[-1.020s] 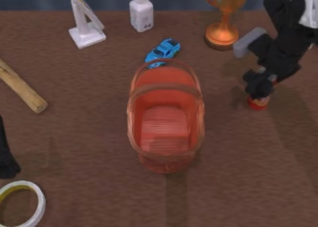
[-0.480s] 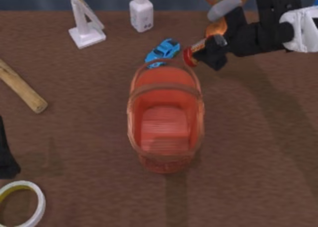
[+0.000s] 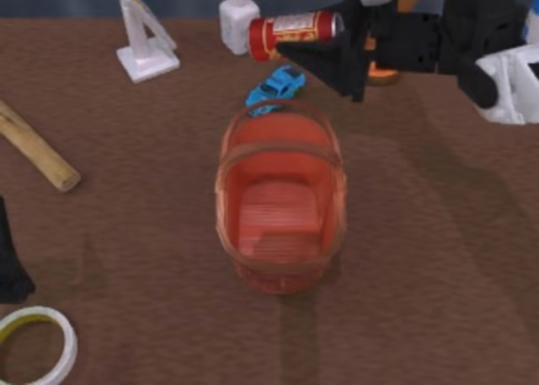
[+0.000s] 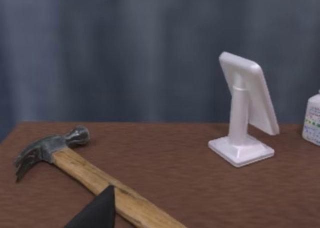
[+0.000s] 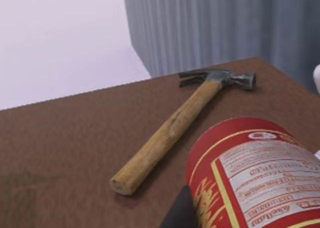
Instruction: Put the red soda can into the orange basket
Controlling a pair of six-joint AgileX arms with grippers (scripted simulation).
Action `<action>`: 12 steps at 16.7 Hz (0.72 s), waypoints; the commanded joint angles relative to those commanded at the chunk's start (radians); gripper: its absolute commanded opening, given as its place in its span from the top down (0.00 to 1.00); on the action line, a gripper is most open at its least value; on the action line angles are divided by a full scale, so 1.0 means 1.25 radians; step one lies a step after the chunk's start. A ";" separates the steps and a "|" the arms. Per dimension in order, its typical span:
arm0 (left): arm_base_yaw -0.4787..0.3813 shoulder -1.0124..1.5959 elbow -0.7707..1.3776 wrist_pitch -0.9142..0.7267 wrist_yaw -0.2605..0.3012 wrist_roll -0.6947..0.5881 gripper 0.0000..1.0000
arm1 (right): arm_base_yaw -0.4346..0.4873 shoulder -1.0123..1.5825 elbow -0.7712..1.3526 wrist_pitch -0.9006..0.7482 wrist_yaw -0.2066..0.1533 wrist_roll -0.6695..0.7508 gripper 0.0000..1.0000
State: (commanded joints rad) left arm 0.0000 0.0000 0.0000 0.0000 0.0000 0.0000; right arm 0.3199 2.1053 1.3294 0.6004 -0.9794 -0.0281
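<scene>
The right end effector (image 3: 337, 44) holds the red soda can (image 3: 290, 33) clamped between its fingers, lifted off the desk (image 3: 438, 259) and lying on its side, the can pointing toward the left. In the top view it hangs at the far edge, beyond the orange basket (image 3: 280, 201) and the small blue toy car (image 3: 275, 88), just beside the white bottle (image 3: 237, 14). The basket sits in the middle of the desk with nothing in it.

The right wrist view shows what the overhead cannot: the can (image 5: 255, 175) close up with its yellow-and-white label, and past it the whole hammer (image 5: 175, 130), steel head included. From above only the hammer's wooden handle (image 3: 34, 149) appears at the left. The left wrist view shows the white stand (image 4: 245, 113) and the hammer (image 4: 75, 168).

The left arm (image 3: 10, 267) is parked at the near left; whether its end effector is wide or narrow cannot be told. A tape roll (image 3: 66, 339) lies by it.
</scene>
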 joint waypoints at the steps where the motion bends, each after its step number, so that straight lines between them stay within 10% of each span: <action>1: 0.000 0.000 0.000 0.000 0.000 0.000 0.00 | 0.003 -0.011 -0.013 0.049 -0.030 0.015 1.00; 5: 0.000 0.000 0.000 0.000 0.000 0.000 0.00 | 0.011 -0.044 -0.044 0.158 -0.102 0.047 1.00; 12: 0.000 0.000 0.000 0.000 0.000 0.000 0.00 | 0.008 -0.031 -0.046 0.175 -0.107 0.050 1.00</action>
State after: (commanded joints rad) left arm 0.0000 0.0000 0.0000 0.0000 0.0000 0.0000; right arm 0.3305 2.0669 1.2719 0.8196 -1.1129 0.0338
